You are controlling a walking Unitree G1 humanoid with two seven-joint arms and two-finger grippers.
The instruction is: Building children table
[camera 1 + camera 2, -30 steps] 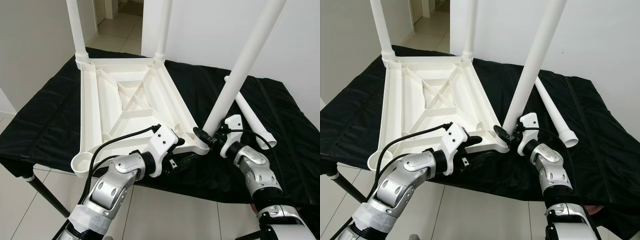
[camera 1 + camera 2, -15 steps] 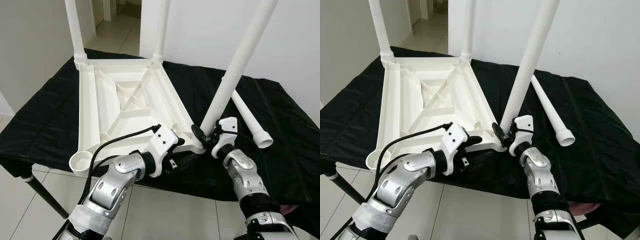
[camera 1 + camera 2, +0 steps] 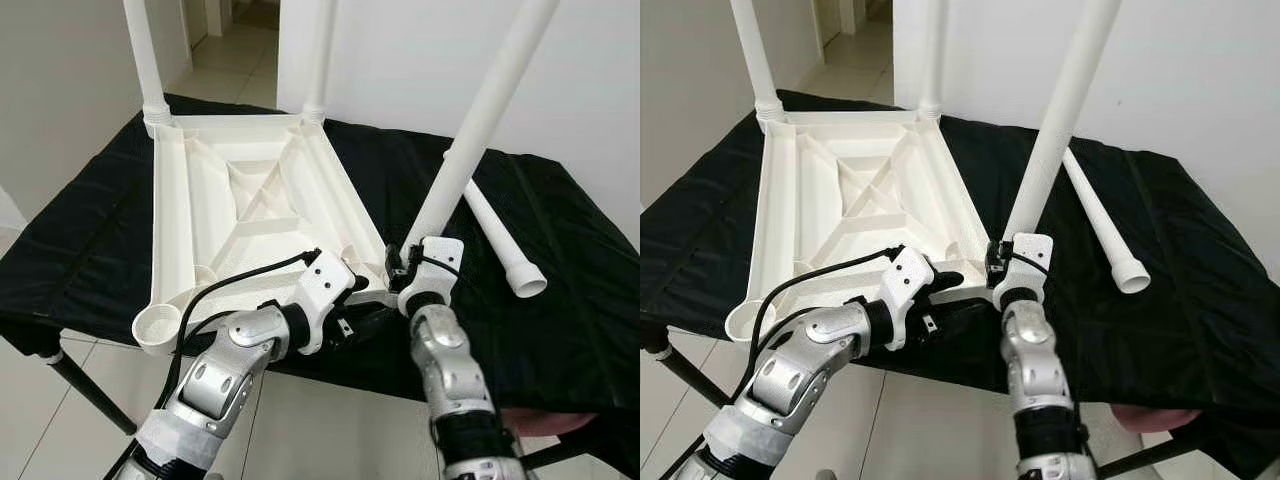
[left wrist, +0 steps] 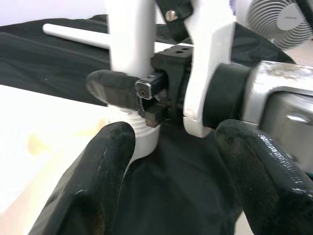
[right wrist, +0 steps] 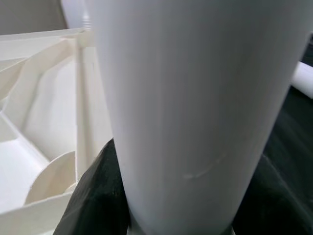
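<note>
Two legs (image 3: 148, 60) already stood up from the far corners of the white table top (image 3: 250, 210), which lay upside down on a desk covered with a black cloth (image 3: 90, 250). The table top reached from the far left part of the desk to its near edge. One more white leg (image 3: 470, 140) leaned up out of the socket at the table top's near right corner, close to the desk's near edge. The right gripper (image 3: 402, 268) was clenched on this leg right at its bottom end, just above the socket. The right wrist view showed black fingers (image 5: 98, 196) pressed to both sides of the white tube. The left gripper (image 3: 362, 318) sat just beside that same corner, low at the near edge of the desk. Its fingers (image 4: 93, 191) were spread apart and held nothing.

A last loose leg (image 3: 495, 235) lay flat on the cloth toward the right side of the desk. The near left socket (image 3: 158, 325) was still empty.

The legs looked like hollow plastic, so they were probably light and stiff, but smooth and slippery. A good place to hold one seemed to be low down near the socket. The leaning leg could tip or pop out if it was pushed in crooked.
</note>
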